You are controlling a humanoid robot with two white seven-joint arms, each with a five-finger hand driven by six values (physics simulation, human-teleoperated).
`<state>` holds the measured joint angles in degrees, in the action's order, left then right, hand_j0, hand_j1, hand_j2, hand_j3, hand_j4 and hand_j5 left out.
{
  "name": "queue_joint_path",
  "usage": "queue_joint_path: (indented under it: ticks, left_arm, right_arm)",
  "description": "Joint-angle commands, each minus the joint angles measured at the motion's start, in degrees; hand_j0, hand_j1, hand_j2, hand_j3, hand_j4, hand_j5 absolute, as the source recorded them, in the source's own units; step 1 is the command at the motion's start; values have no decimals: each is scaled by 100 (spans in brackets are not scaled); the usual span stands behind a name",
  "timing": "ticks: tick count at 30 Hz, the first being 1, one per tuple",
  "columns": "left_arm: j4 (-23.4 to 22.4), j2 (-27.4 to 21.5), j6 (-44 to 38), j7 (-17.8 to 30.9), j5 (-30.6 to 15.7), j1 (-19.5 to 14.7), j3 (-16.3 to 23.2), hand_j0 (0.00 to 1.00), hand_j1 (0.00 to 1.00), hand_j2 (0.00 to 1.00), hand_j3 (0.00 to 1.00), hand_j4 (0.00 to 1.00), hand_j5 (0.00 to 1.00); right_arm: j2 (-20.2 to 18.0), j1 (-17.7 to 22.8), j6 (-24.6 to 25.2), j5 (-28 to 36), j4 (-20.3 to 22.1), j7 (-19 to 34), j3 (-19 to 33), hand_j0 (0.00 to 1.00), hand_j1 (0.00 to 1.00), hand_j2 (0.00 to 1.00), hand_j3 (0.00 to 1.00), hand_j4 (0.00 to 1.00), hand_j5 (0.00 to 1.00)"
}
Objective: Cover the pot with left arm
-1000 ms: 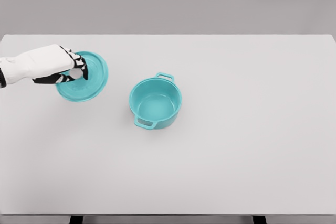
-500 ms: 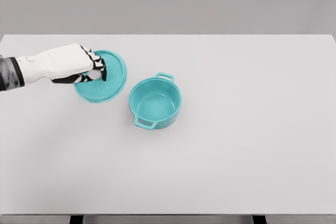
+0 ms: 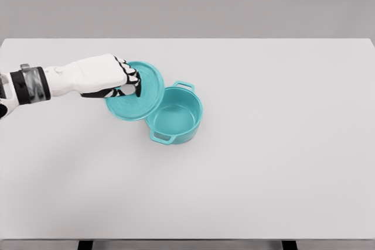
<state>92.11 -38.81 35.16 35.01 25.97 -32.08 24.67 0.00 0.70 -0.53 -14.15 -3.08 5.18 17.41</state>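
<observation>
Head view, 1 left hand [image 3: 108, 77] gripping 1 lid [image 3: 136, 92], 1 pot [image 3: 174, 115]

A bare simulated test bench: plain white table [image 3: 263, 174] against a featureless grey backdrop [image 3: 234, 1]

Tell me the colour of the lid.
Teal, matching the pot; the lid shows in the head view.
</observation>
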Motion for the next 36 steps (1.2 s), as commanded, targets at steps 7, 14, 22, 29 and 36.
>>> queue_joint_path:
  ticks: [7, 14, 22, 29, 36]
  left_arm:
    - [8, 252, -16, -1, 83, -123, 222, 47, 47, 47, 47, 47, 47]
    - [8, 515, -16, -1, 101, -123, 301, 47, 47, 47, 47, 47, 47]
    - [-53, 761, -16, -1, 303, -176, 416, 47, 47, 47, 47, 47, 47]
    - [-220, 1060, -16, -1, 505, -202, 503, 48, 48, 48, 48, 48, 48]
    - [-326, 1174, -16, -1, 593, -211, 503, 48, 48, 48, 48, 48, 48]
  right_arm:
    - [0, 0, 0, -1, 0, 1, 0, 100, 100, 100, 100, 100, 100]
    - [0, 0, 0, -1, 0, 1, 0, 100, 100, 100, 100, 100, 100]
    - [0, 0, 0, -1, 0, 1, 0, 100, 100, 100, 100, 100, 100]
    - [0, 0, 0, -1, -8, 1, 0, 100, 100, 100, 100, 100, 100]
    - [0, 0, 0, -1, 0, 1, 0, 100, 100, 100, 100, 100, 100]
